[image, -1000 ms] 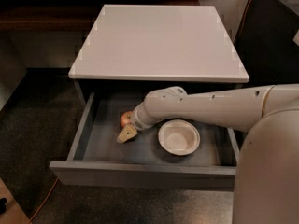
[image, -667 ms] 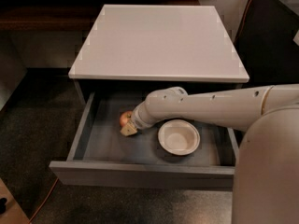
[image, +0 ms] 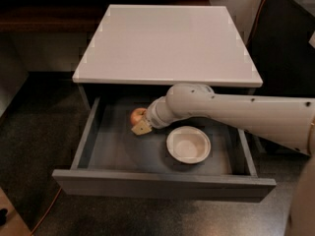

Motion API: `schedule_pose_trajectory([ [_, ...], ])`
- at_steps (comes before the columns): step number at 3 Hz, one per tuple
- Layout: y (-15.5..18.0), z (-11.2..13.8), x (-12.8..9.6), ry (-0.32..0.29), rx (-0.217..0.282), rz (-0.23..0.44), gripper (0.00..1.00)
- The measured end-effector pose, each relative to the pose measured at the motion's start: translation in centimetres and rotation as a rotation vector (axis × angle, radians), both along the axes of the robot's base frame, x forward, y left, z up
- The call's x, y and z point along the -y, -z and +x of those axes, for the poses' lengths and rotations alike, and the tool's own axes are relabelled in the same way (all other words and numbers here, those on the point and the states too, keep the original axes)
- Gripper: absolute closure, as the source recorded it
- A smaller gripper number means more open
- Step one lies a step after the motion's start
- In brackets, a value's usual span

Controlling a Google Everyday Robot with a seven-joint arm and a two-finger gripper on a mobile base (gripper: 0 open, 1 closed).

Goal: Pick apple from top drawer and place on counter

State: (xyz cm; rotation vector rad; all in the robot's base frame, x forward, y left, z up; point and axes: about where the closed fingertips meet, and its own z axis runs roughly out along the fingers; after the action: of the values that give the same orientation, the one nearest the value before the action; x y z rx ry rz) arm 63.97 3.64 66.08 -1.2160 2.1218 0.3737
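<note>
Round white bowl (image: 188, 144) upright, mouth up, right of centre. Dark speckled floor (image: 34, 146) all round, thin orange cable (image: 47, 211) trailing across it lower left. Black cabinet (image: 285, 48) at far right, dark wooden ledge (image: 49, 6) along the back

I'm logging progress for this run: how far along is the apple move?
Done: the top drawer stands open. In hand: the gripper is inside it, at the apple, left of the white bowl; whether it has a grip is unclear. Left: lifting the apple out and setting it on the counter.
</note>
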Motion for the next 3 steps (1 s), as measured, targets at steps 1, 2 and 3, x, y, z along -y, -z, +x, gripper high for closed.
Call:
schedule_pose_trajectory([
  [1, -4.4, -0.7, 0.7, -0.067, 0.026, 0.045, 1.0],
  [2, -8.9, -1.3, 0.9, -0.167, 0.043, 0.076, 1.0],
  [3, -13.7, -1.2, 1.2, -0.276, 0.053, 0.091, 1.0],
])
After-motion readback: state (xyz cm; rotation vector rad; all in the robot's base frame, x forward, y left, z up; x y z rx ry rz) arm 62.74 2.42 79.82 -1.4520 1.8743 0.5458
